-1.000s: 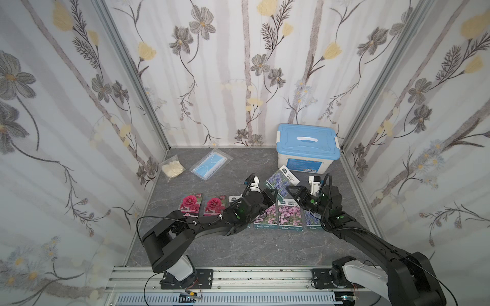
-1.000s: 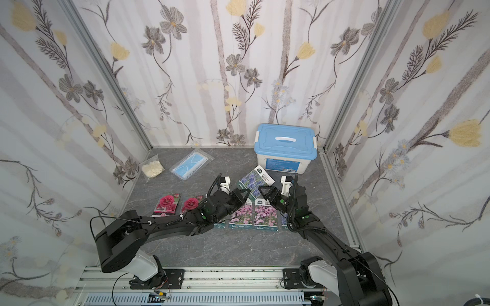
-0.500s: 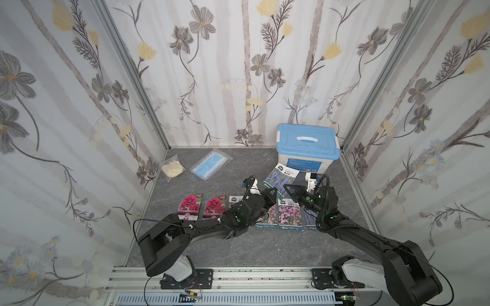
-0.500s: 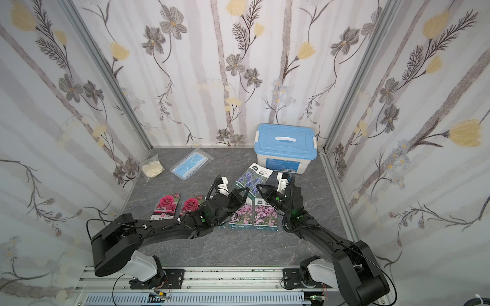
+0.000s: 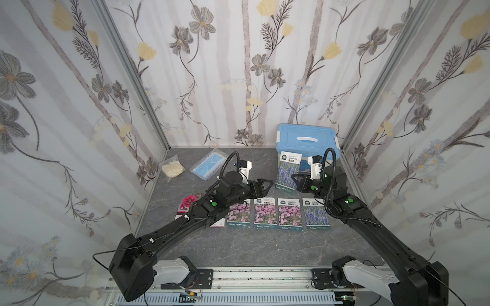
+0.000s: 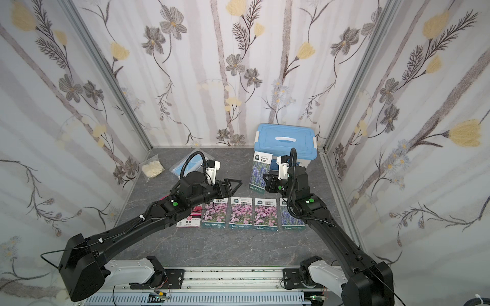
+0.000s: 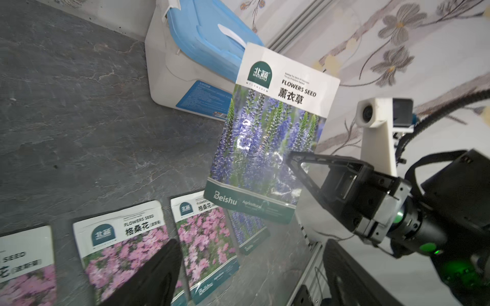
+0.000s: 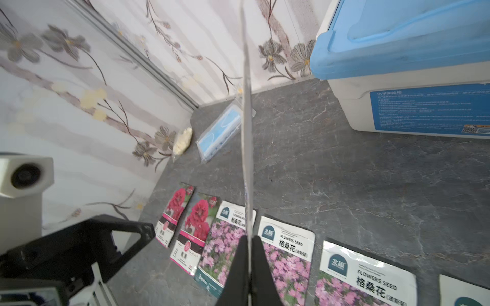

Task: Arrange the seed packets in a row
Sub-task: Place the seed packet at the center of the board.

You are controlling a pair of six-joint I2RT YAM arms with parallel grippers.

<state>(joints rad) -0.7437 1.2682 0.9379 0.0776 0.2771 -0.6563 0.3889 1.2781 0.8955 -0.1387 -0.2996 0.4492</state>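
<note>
The right gripper (image 5: 296, 183) is clenched on 1 lavender-blue seed packet (image 5: 287, 172), pinching it at a side edge in its lower half. The packet stands upright in the air, clear of the desk (image 5: 238, 246), with its white label band on top and its flower face turned toward the left arm. It hangs just in front of the blue-lidded box (image 5: 306, 137) at the back right. From the right wrist view the packet shows edge-on (image 8: 246, 106), a thin line running up from between the 2 closed fingers (image 8: 240, 267).

The left gripper (image 5: 266, 185) is released, its jaws spread wide with nothing between them. It is near the held packet but apart from it.

6 other seed packets lie flat in a row across the middle of the desk:
- 2 red-flower packets (image 8: 176, 209) (image 8: 197, 225) at the left end, side by side with a narrow gap between them. In both top views the left arm hides much of them.
- 3 pink-flower packets (image 5: 238, 214) (image 5: 265, 214) (image 5: 289, 214) side by side, faces up.
- 1 lavender-blue packet (image 5: 315, 214) at the right end, below the right arm.

A clear bag with a blue face mask (image 5: 208, 164) and a clear bag of cream-coloured stuff (image 5: 172, 168) lie at the back left, well apart from the row.
</note>
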